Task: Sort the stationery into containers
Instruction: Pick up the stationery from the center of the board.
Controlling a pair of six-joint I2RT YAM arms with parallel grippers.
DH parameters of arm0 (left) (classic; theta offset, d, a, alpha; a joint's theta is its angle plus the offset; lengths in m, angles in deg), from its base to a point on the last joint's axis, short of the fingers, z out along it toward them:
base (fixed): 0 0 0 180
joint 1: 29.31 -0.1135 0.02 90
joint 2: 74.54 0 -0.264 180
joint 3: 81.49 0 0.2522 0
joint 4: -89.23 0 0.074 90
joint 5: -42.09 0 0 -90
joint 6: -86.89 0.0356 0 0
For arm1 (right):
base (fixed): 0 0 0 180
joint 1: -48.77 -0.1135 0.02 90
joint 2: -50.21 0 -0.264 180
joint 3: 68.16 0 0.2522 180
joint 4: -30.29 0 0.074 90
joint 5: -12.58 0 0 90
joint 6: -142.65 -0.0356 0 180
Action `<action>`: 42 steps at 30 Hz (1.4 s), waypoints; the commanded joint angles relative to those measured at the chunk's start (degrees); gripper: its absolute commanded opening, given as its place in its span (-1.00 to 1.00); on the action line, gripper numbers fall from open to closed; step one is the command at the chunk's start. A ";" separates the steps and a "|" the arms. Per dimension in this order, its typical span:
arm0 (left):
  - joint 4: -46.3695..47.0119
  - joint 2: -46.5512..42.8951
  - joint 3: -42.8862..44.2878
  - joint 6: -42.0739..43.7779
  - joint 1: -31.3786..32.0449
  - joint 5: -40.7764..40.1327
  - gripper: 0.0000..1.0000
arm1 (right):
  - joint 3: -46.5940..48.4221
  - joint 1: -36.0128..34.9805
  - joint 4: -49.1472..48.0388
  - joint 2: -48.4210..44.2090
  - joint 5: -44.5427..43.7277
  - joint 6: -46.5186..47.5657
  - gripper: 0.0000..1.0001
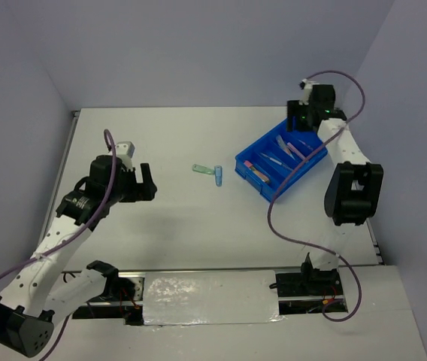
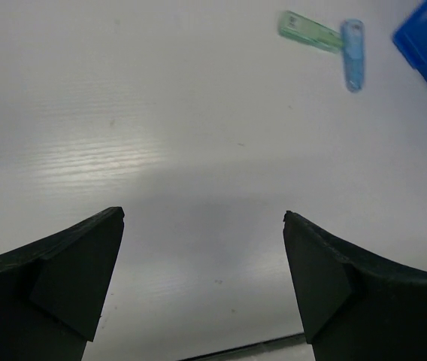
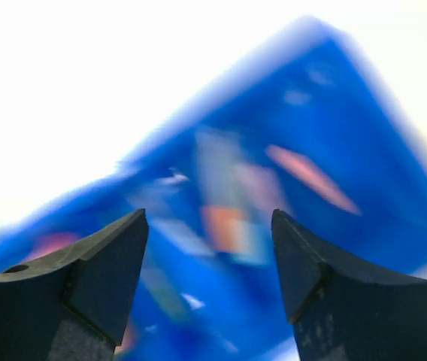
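arm bases: both are seen bolted at the near edge of the white table (image 1: 191,226), at 6 o'clock in the top view.
left gripper: the left gripper (image 2: 204,218) is held well above the table at about 9 o'clock from the table's middle and is pointed toward 3 o'clock. its jaws are spread wide, and only bare tabletop is seen between them.
green pen: a translucent green pen (image 1: 201,169) is laid flat near the table's middle, at 3 o'clock from the left gripper and well apart from it.
light blue pen: a light blue pen (image 1: 218,176) is laid just at 3 o'clock of the green pen, its far end touching the green pen's end. both are left outside the tray.
blue tray: the blue tray (image 1: 252,182) is set askew at 2 o'clock from the table's middle, near the two loose pens but apart from them.
sorted pens: several are seen lying inside the tray, a pink-orange one (image 1: 257,171) and a lilac one (image 1: 298,148) among them. the exact compartments cannot be told.
right gripper: the right gripper (image 3: 208,216) is held above the tray's far corner, at about 1 o'clock from the tray's centre. its jaws are parted and nothing is clamped between them. only the blurred tray is seen below.
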 commanded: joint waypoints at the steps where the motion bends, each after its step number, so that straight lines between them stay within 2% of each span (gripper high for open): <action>1: -1.37 -1.21 0.59 -2.78 -5.29 -9.77 0.99 | -4.31 -17.06 -8.40 -9.43 6.60 0.58 0.49; 3: -2.52 -1.30 1.03 -4.02 -7.24 -12.69 0.99 | -4.15 -21.58 -11.39 -7.51 12.04 1.29 0.51; 4: -2.70 -1.56 0.95 -4.20 -7.68 -13.40 0.99 | -3.54 -25.43 -11.84 -6.02 15.89 1.90 0.64; 6: -2.00 -1.48 0.16 -3.68 -7.86 -11.57 0.99 | 2.59 -28.80 -8.17 1.00 15.77 5.05 0.98; 7: -1.65 -0.78 -0.02 -3.15 -7.86 -10.69 0.99 | 8.79 -31.86 -6.15 6.59 15.06 6.55 0.99; 8: -1.65 -0.34 0.07 -3.06 -7.86 -9.99 0.99 | 11.90 -33.46 -1.35 9.26 14.10 8.48 0.99; 13: -1.56 0.90 0.16 -2.62 -7.86 -9.28 0.99 | 23.70 -38.30 5.38 20.96 7.32 15.26 0.96; 18: -1.38 0.37 -0.02 -2.53 -7.95 -9.02 0.99 | 21.43 -39.01 5.20 23.34 4.51 17.98 0.88; 27: -1.21 0.81 -0.02 -2.18 -8.12 -8.31 0.99 | 17.39 -39.80 7.49 25.90 5.38 20.36 0.55; 32: -1.03 0.81 -0.11 -2.01 -8.30 -7.96 0.99 | 14.22 -40.94 7.93 25.81 4.69 21.24 0.53; 35: -0.86 0.81 -0.11 -2.01 -8.30 -7.61 0.99 | 14.13 -41.03 7.93 26.43 4.86 21.16 0.21; 36: -0.86 0.72 -0.11 -1.83 -8.30 -7.43 0.99 | 13.78 -41.03 7.58 26.08 4.69 21.15 -0.01; 38: -0.94 0.63 -0.11 -1.92 -8.39 -7.52 0.99 | 14.13 -41.20 8.80 26.16 6.69 21.42 -0.19; 39: -0.94 0.55 -0.11 -1.83 -8.39 -7.61 0.99 | 14.74 -41.21 9.42 26.25 8.10 21.51 -0.60; 40: -0.94 0.55 -0.11 -1.92 -8.39 -7.61 0.99 | 15.18 -41.29 9.77 26.08 9.68 21.51 -0.87; 41: -0.86 0.37 -0.11 -1.83 -8.39 -7.61 0.99 | 14.84 -41.38 8.65 25.55 13.61 21.33 -1.00; 42: -0.86 0.37 -0.11 -1.83 -8.39 -7.70 0.99 | 13.44 -41.38 7.42 23.72 16.52 20.90 -1.00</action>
